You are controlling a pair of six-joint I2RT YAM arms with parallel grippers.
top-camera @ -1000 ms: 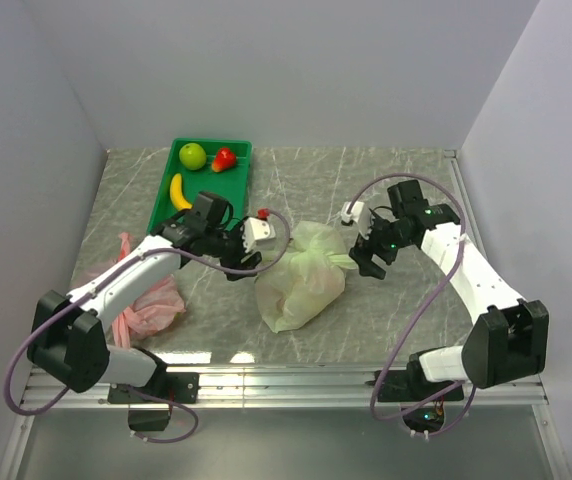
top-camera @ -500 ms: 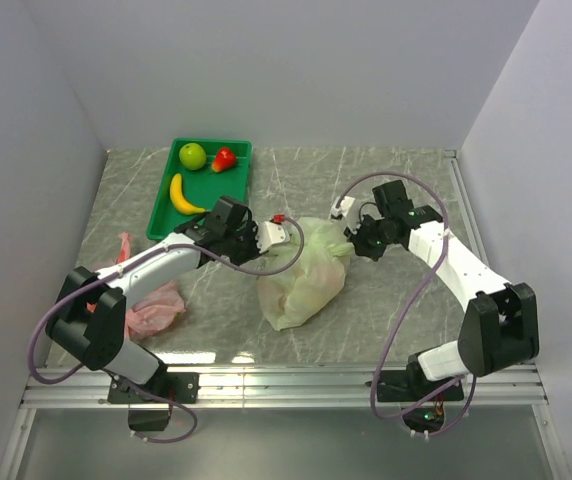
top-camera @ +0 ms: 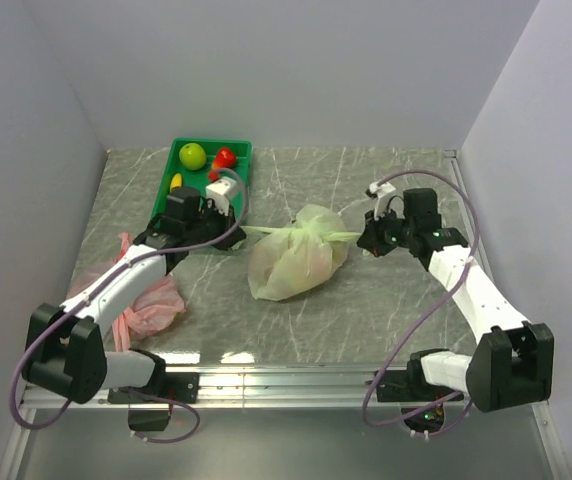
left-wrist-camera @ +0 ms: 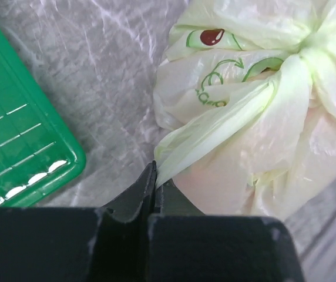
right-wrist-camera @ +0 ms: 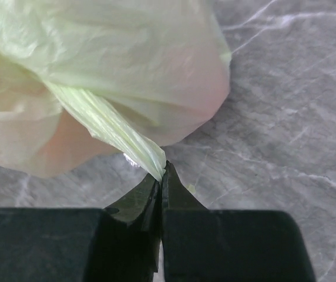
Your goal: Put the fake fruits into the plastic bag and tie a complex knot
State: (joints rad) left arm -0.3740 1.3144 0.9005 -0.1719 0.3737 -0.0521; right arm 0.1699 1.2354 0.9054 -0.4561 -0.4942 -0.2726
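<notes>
L gripper [left-wrist-camera: 154, 176] clamped on plastic bag [top-camera: 288, 268] L handle [left-wrist-camera: 215, 126], R gripper [right-wrist-camera: 163, 174] on R handle [right-wrist-camera: 106, 132], both open 1s ago, now pulled apart, green print illegible

L arm [top-camera: 116, 285] & R arm [top-camera: 471, 290]: white links w/ chunky black joints, black bases. Purple cables [top-camera: 406, 337] loop along each. Tiny green LEDs [top-camera: 428, 237] on R arm. Matte black fingers [left-wrist-camera: 134, 198], tapering to thin tips.

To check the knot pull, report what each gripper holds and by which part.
Both hold the plastic bag: the left gripper pinches the tip of one twisted handle strip, the right gripper the tip of the other.
</notes>
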